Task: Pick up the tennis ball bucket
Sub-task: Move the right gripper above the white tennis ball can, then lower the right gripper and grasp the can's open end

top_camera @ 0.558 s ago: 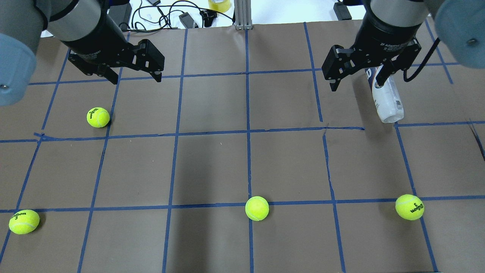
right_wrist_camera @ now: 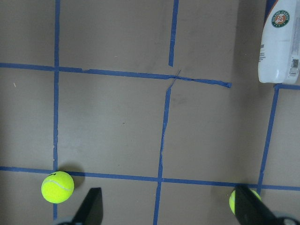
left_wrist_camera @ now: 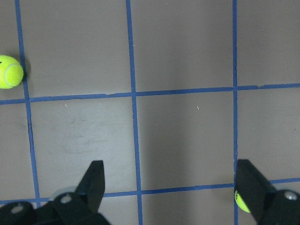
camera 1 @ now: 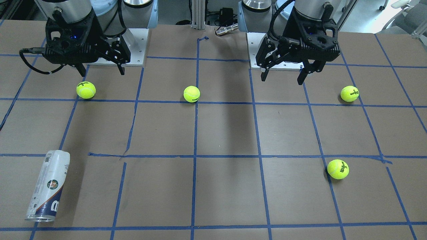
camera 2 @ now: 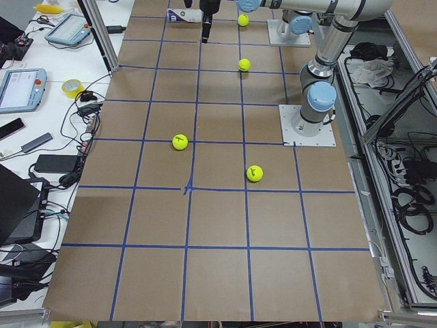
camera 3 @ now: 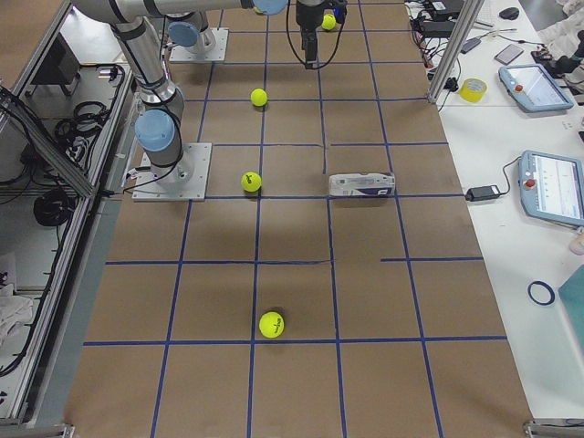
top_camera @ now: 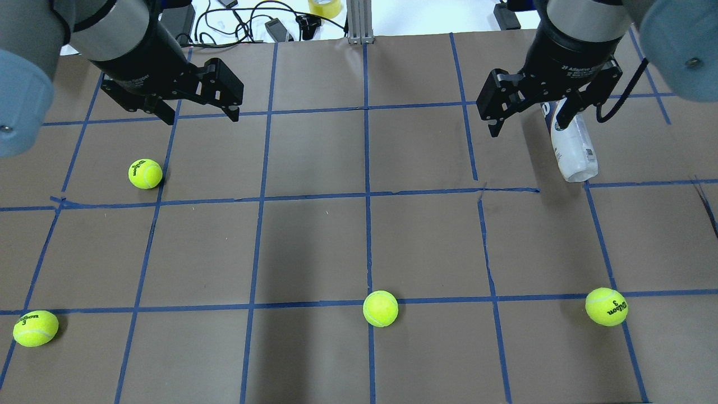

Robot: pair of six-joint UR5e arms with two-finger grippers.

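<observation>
The tennis ball bucket [camera 1: 48, 186] is a clear tube with a white label and a navy band. It lies on its side on the brown table, far from the robot on its right side. It also shows in the overhead view [top_camera: 573, 150], the right wrist view's top right corner [right_wrist_camera: 281, 42] and the exterior right view [camera 3: 362, 185]. My right gripper [top_camera: 527, 124] [camera 1: 101, 72] [right_wrist_camera: 168, 206] is open and empty. It hovers above the table, nearer the robot than the bucket. My left gripper [top_camera: 202, 118] [camera 1: 282, 80] [left_wrist_camera: 171, 187] is open and empty over the left half.
Several yellow-green tennis balls lie loose on the table: one far left [top_camera: 145, 173], one near left [top_camera: 35, 328], one in the middle [top_camera: 380, 308], one near right [top_camera: 606, 306]. Cables and a tape roll [top_camera: 324, 7] lie beyond the far edge.
The right arm has barely moved. The bucket, the balls and the left arm have not moved.
</observation>
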